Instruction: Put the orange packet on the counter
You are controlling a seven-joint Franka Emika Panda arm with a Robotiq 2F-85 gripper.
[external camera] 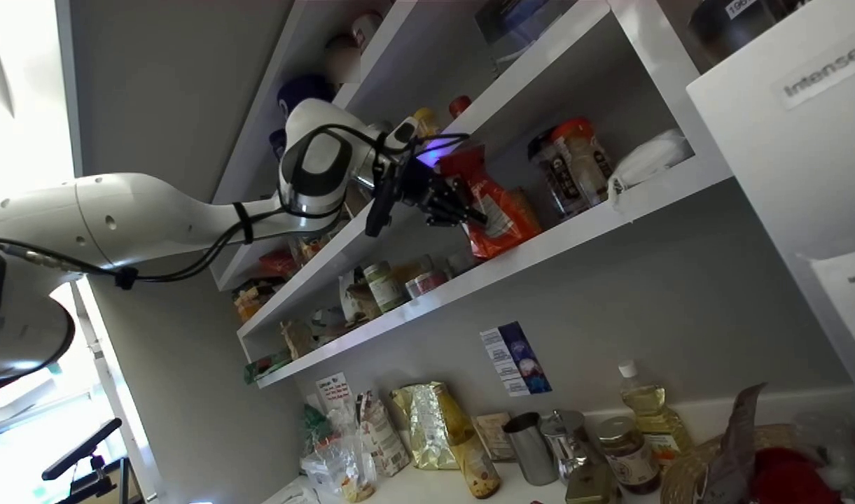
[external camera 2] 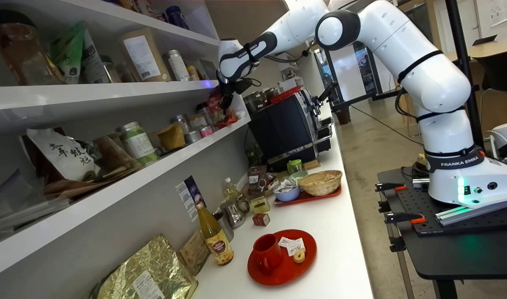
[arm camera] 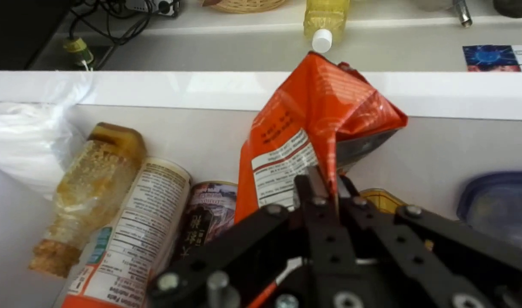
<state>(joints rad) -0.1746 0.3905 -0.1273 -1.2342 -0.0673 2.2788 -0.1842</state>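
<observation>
One grasp made, by the look of it; fingers (arm camera: 305, 192) pinched together on a fold of the orange packet (external camera: 508, 213), there at the near edge of the lower shelf (external camera: 574, 234), left of the orange-lidded jar (external camera: 581, 162); the descent to the worktop (external camera 2: 332, 216) remains!

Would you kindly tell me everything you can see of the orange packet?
The orange packet is a glossy, crinkled bag, apparently plastic film, with dark lettering and a white printed panel. The gripper pinches it along a fold. In an exterior view it looks roughly upright near the front edge of the shelf; whether it rests there is unclear.
</observation>
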